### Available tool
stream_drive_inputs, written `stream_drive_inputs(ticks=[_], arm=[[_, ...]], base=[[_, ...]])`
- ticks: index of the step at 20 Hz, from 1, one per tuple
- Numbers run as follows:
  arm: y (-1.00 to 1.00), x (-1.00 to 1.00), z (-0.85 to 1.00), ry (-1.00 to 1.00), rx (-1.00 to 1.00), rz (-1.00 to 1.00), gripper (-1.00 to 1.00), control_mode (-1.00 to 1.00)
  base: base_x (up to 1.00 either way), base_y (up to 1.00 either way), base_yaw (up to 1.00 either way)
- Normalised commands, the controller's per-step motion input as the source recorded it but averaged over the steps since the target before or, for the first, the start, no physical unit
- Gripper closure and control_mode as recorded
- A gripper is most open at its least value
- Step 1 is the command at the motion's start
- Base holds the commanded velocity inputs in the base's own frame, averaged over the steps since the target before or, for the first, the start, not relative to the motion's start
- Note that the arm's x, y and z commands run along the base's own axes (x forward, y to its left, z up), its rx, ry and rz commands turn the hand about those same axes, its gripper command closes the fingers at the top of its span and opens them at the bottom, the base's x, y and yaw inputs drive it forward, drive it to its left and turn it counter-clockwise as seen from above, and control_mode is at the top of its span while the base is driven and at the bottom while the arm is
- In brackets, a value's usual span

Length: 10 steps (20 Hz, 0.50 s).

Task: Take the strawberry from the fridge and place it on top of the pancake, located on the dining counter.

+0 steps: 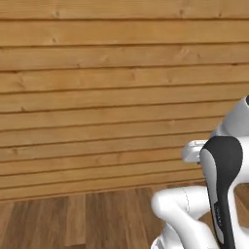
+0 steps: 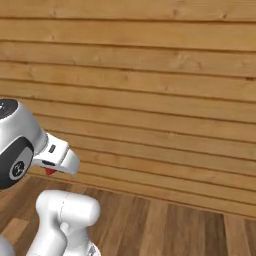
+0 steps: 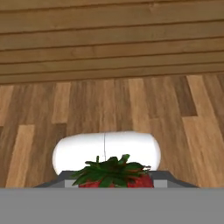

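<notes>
The light is even and soft, with no clear source and no harsh glare. The plank wall (image 1: 97, 97) glows a warm mid-brown, uniformly lit from edge to edge in both base views. The wooden floor (image 3: 109, 105) is a little darker and carries no distinct cast shadows. The robot's white arm (image 2: 65, 215) shows gentle shading on its undersides. All three pictures are slightly soft and low in detail, with no bending at the edges.

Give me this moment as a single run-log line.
phase: carrying | gripper: shut on strawberry | facing: wooden plank wall over wood floor | placing: not yet done
</notes>
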Motion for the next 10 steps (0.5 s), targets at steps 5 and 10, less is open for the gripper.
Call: stream_drive_inputs(ticks=[5, 10], arm=[[0.0, 0.0, 0.0, 0.0, 0.0, 0.0, 1.0, 1.0], [0.0, 0.0, 0.0, 0.0, 0.0, 0.0, 1.0, 1.0]], base=[[1.0, 0.14, 0.56], [1.0, 0.04, 0.64]])
